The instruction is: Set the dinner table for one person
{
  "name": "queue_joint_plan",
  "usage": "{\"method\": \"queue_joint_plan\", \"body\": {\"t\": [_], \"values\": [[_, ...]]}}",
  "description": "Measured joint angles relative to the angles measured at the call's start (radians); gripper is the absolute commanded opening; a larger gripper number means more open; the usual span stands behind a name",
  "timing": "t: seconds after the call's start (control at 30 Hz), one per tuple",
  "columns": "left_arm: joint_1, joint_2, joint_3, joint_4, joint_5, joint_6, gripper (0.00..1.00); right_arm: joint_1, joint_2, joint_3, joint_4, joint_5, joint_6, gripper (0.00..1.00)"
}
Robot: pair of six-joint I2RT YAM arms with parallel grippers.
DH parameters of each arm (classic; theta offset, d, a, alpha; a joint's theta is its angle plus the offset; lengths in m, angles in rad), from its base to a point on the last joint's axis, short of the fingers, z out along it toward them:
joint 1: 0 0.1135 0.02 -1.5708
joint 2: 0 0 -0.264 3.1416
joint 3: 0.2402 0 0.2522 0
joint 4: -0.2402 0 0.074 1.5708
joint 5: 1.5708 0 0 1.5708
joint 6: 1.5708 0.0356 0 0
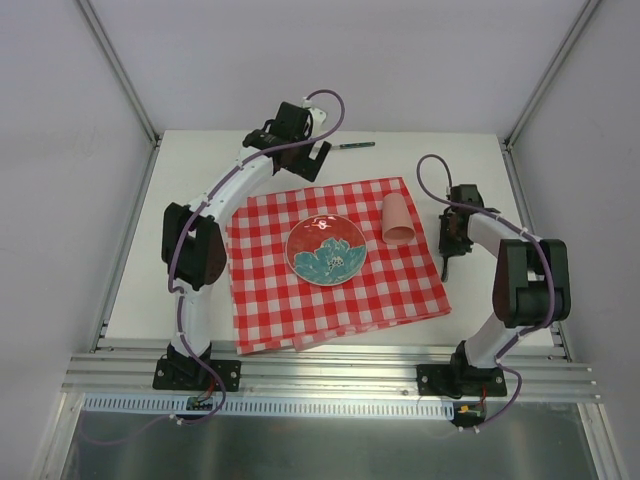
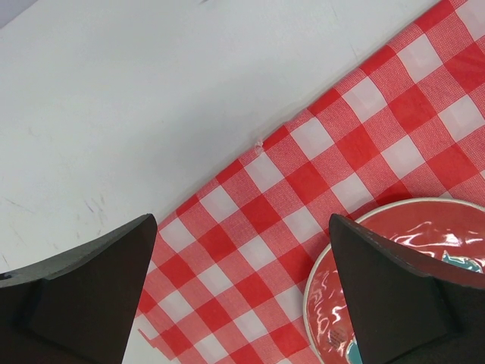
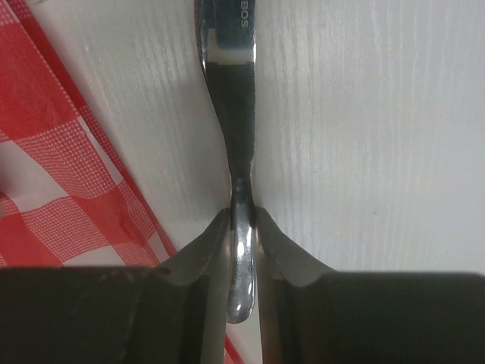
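Note:
The off-white dinner table [image 1: 190, 185] carries a red-and-white checked cloth [image 1: 300, 310]. A red plate with a teal flower [image 1: 326, 248] sits in the cloth's middle, and a pink cup [image 1: 398, 220] lies on its side at the cloth's right. My right gripper [image 1: 447, 260] is down on the bare table just right of the cloth. In the right wrist view it [image 3: 242, 220] is shut on the handle of a shiny metal utensil [image 3: 231, 91]. My left gripper [image 1: 303, 155] hangs open and empty over the cloth's far edge; in the left wrist view it [image 2: 242, 258] frames cloth [image 2: 333, 152] and plate rim [image 2: 318, 280].
A slim dark utensil [image 1: 355, 145] lies on the table beyond the cloth's far edge. Aluminium rails [image 1: 330, 370] run along the near edge by the arm bases. White walls with metal posts enclose the table on three sides.

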Motion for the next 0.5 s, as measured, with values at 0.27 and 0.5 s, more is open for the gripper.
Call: {"method": "queue_joint_plan", "body": {"t": [0.27, 0.5], "values": [[-0.001, 0.001, 0.000, 0.000, 0.000, 0.000, 0.99, 0.000, 0.047, 0.056, -0.024, 0.002, -0.005, 0.00], [-0.001, 0.001, 0.000, 0.000, -0.001, 0.000, 0.99, 0.000, 0.038, 0.056, -0.027, 0.002, -0.006, 0.00]]}}
